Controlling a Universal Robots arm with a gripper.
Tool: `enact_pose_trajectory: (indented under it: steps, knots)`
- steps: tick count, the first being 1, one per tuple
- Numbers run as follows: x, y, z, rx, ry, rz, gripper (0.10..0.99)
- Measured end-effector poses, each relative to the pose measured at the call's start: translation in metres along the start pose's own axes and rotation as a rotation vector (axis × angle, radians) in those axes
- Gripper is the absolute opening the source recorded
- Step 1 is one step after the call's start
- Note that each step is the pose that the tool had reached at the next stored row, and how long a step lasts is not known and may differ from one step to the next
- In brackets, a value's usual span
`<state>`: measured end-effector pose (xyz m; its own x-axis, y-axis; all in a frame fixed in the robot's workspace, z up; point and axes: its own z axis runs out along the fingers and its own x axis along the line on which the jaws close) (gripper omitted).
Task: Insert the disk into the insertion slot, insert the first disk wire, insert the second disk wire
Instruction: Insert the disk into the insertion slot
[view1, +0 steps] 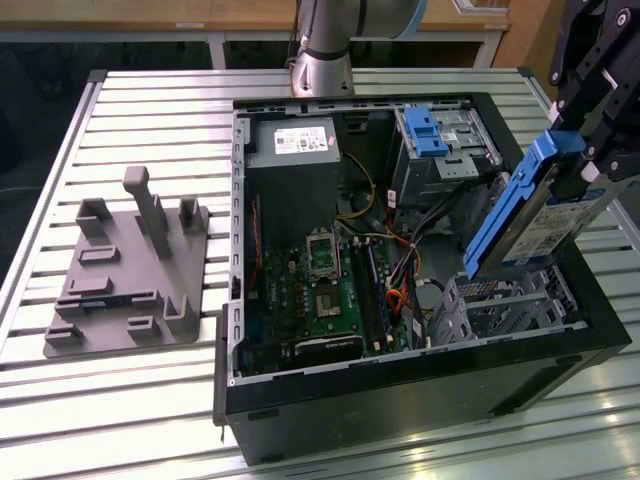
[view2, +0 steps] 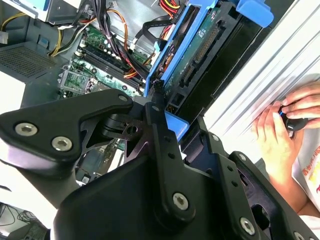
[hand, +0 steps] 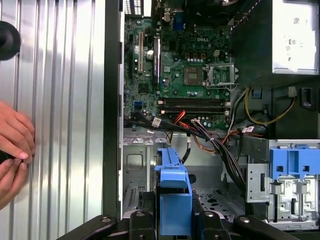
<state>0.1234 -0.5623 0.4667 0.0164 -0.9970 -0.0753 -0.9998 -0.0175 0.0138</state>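
One gripper (view1: 590, 135) to log, said the clerk. State of the jaws?

Clenched, said the inspector. They grasp the disk (view1: 545, 215) by the upper end of its blue caddy. In the second wrist view a black finger (view2: 159, 107) lies against the caddy's edge. In the first wrist view the caddy stands up between the two finger bases.

And where is the disk?

Held aloft and steeply tilted over the open computer case (view1: 400, 400), at the exterior view's right. Its lower end hangs just above the insertion slot (view1: 500, 305), the perforated silver cage in the near corner of the case. Whether the two touch, I cannot tell. The disk is not seated in the cage.

Surroundings inside the case?

The taller grey bay (view1: 450, 165) with its blue clip (view1: 422, 130) stands beyond the cage, apart from the disk. The motherboard (view1: 320, 290) lies on the case floor. Bundled wires (view1: 395, 265) run from it towards the cage.

Outside the case?

A grey fixture plate (view1: 125, 285) sits on the slatted table (view1: 150, 400), at the exterior view's left, well apart from the case. A person's hands (view2: 280, 130) rest on the table slats beside the case wall, seen in both wrist views.
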Motion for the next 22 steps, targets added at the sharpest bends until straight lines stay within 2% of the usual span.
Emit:
enact_pose_trajectory:
  steps: [12,22]
  knots:
    - [0.0017,0.0,0.0046,0.0,0.0007,0.0,0.365]
    - [0.0028,0.0001,0.0051,0.0,0.0006,-0.001,0.365]
